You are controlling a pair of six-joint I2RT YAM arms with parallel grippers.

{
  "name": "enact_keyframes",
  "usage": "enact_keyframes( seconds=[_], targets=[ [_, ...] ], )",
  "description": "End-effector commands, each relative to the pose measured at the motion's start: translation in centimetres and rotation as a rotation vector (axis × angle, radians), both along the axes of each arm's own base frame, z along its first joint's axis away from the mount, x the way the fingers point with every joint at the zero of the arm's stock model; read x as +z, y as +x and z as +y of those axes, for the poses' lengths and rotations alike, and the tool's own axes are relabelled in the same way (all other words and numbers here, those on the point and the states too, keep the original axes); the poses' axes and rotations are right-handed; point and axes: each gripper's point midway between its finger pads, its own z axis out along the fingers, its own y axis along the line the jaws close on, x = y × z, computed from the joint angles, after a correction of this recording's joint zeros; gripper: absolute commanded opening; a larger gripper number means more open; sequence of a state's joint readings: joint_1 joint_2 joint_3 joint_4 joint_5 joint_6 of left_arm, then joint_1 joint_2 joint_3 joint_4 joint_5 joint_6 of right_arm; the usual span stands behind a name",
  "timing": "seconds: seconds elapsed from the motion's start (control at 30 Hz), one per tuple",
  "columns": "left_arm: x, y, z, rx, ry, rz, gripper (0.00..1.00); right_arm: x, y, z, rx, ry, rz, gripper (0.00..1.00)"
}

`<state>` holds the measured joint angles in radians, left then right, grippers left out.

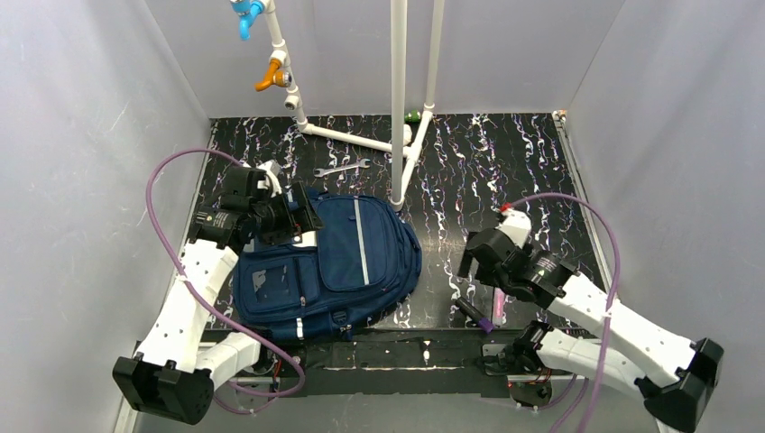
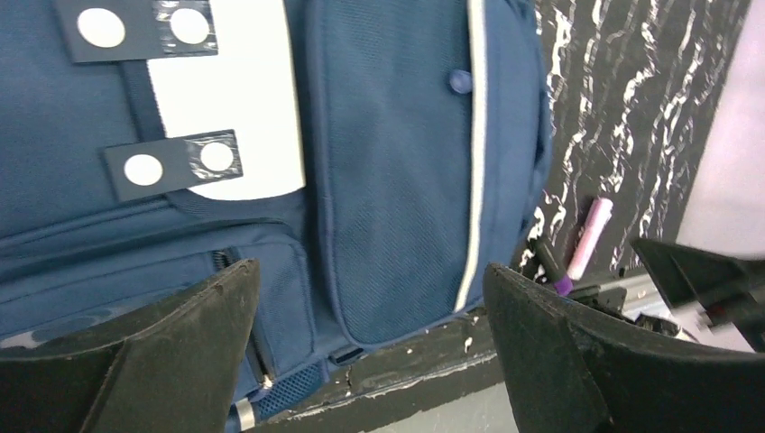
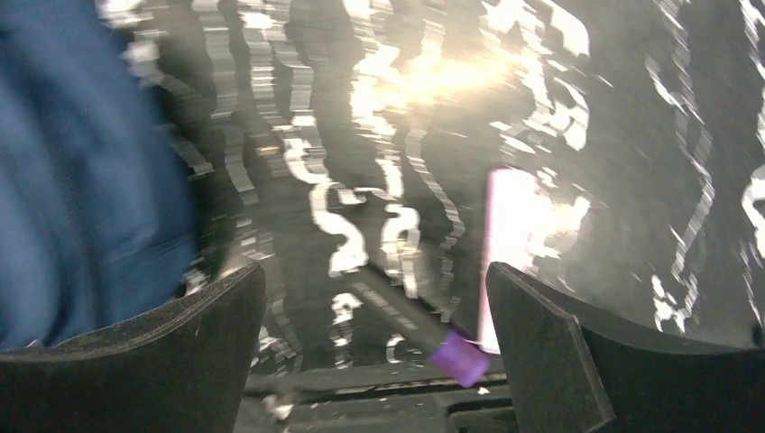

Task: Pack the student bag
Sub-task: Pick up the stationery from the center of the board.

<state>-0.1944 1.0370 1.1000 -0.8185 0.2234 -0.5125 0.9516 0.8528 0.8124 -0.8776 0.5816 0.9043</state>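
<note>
The student bag [image 1: 347,262] lies flat on the dark marbled table, a navy blue backpack with thin light stripes. My left gripper [image 1: 302,215] hovers over its far left end. In the left wrist view this gripper [image 2: 372,289] is open, with nothing between its fingers [image 2: 180,347] and the bag's front pocket [image 2: 397,162] below. My right gripper [image 1: 469,260] hangs to the right of the bag, open and empty [image 3: 374,289]. Below it lie a black marker with a purple cap [image 3: 456,354] and a pink marker [image 3: 507,234]. The bag's edge [image 3: 81,180] shows at the left of that view.
Both markers lie near the table's front edge, the black one [image 1: 474,314] and the pink one [image 1: 498,302], and show in the left wrist view too [image 2: 588,236]. A wrench [image 1: 343,168] lies behind the bag. A white pipe frame [image 1: 397,108] stands at the back.
</note>
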Motion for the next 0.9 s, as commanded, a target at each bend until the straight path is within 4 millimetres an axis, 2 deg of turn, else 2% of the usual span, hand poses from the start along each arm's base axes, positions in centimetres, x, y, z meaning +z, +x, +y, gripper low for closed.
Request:
enact_keyframes(
  seconds=[0.0,0.1,0.23,0.4,0.43,0.53,0.77,0.87],
  targets=[
    [3.3,-1.6,-2.1,-0.079,-0.059,-0.06,0.93,-4.8,-1.0,-5.1,-0.289,-0.003,0.144,0.98],
    [4.4,-2.7,-3.3,-0.128,-0.1,-0.074,0.93,-7.5,-1.0,-6.2,-0.359,0.005,0.186,0.96],
    [4.6,-4.2,-3.9,-0.16,-0.135,-0.073,0.93,-8.8,0.0,-7.7,-0.4,-0.049,0.179,0.91],
    [4.3,-5.7,-4.5,-0.19,-0.178,-0.056,0.93,-10.7,0.2,-7.4,-0.369,-0.073,0.224,0.83],
    [4.4,-5.9,-4.7,-0.197,-0.185,-0.057,0.93,-10.9,0.2,-7.4,-0.36,-0.076,0.222,0.76],
    [4.8,-6.4,-5.0,-0.22,-0.204,-0.065,0.93,-11.5,0.2,-7.3,-0.339,-0.082,0.224,0.67],
    [5.6,-6.9,-5.6,-0.248,-0.23,-0.07,0.92,-12.8,-0.4,-7.7,-0.34,-0.125,0.266,0.64],
    [5.9,-7.0,-5.6,-0.248,-0.233,-0.078,0.92,-12.7,-0.5,-8.4,-0.371,-0.163,0.274,0.55]
  ],
)
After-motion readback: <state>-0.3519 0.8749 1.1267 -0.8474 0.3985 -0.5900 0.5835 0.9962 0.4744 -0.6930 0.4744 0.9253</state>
